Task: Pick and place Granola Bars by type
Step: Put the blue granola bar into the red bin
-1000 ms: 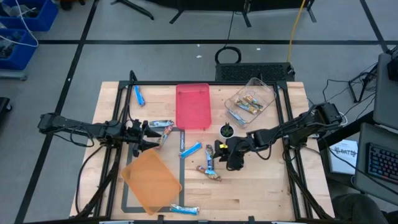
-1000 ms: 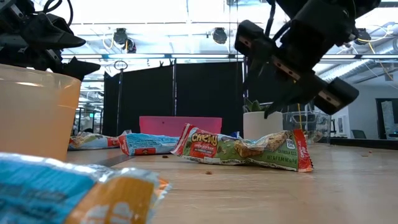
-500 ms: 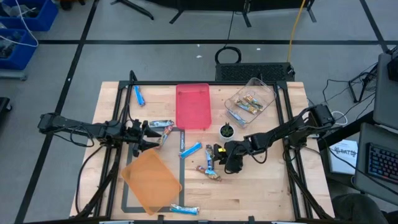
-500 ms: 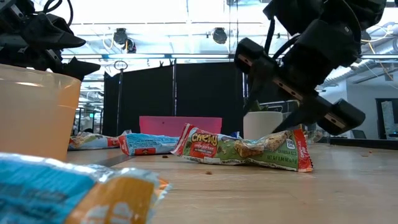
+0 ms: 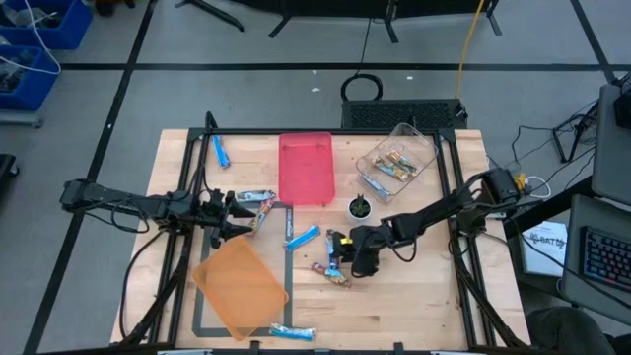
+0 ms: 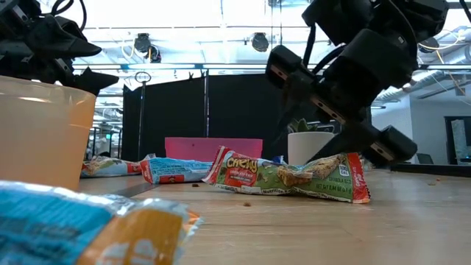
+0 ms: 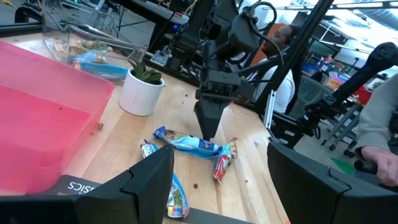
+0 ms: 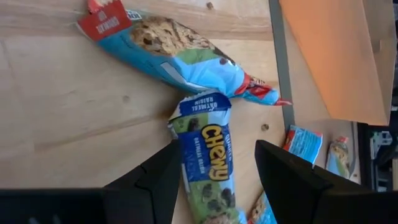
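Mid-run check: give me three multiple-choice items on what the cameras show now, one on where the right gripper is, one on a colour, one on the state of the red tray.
1. Where is the right gripper?
A. Over the clear bin
B. Over the bars mid-table, beside the potted plant
C. Over the orange tray

2. What colour is the bar lying alone at the table's far left?
A. Blue
B. Gold
C. Red-brown

3. What is in the red tray?
A. Three bars
B. The plant
C. No bars

Answers: 1 B, the high view shows it above the bars near the potted plant. 2 A, its wrapper is blue. 3 C, its floor shows bare.
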